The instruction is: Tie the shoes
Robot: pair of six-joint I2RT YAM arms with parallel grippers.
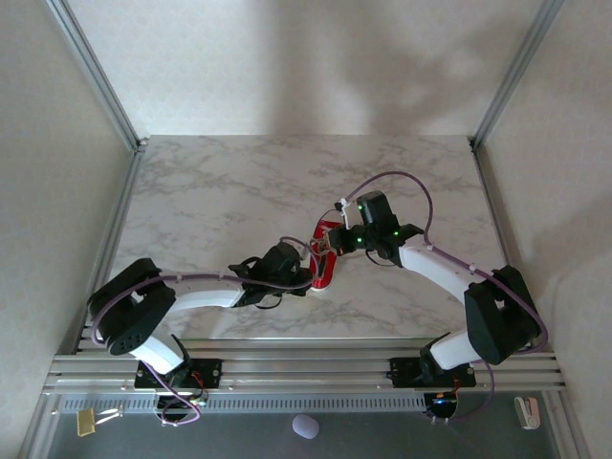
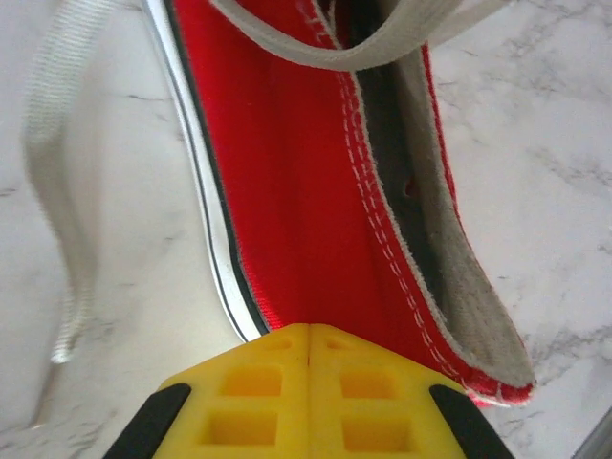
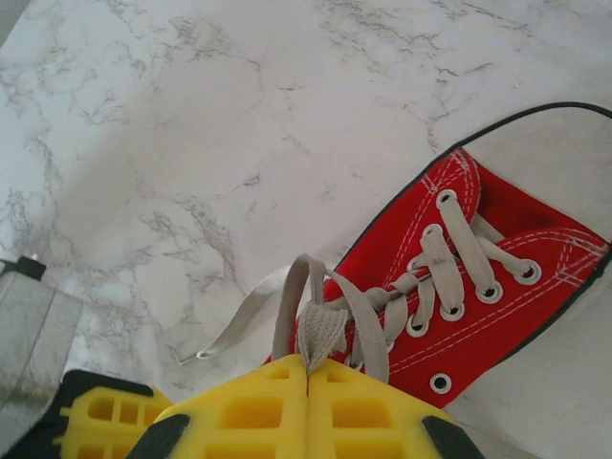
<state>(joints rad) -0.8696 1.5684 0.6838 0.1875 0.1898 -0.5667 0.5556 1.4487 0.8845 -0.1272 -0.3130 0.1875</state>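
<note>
The small red sneaker lies on the marble table between both grippers, its white-laced front toward the right arm. My right gripper is shut on a folded loop of white lace just above the knot; in the top view this gripper sits over the shoe. A loose lace end trails onto the table. My left gripper is shut, its yellow tips against the shoe's red side near the heel, with nothing visible between them. Another lace strand lies to the shoe's left.
The marble tabletop is ringed by white walls and aluminium posts. The left gripper's yellow finger shows at the lower left of the right wrist view. Small items lie below the front rail.
</note>
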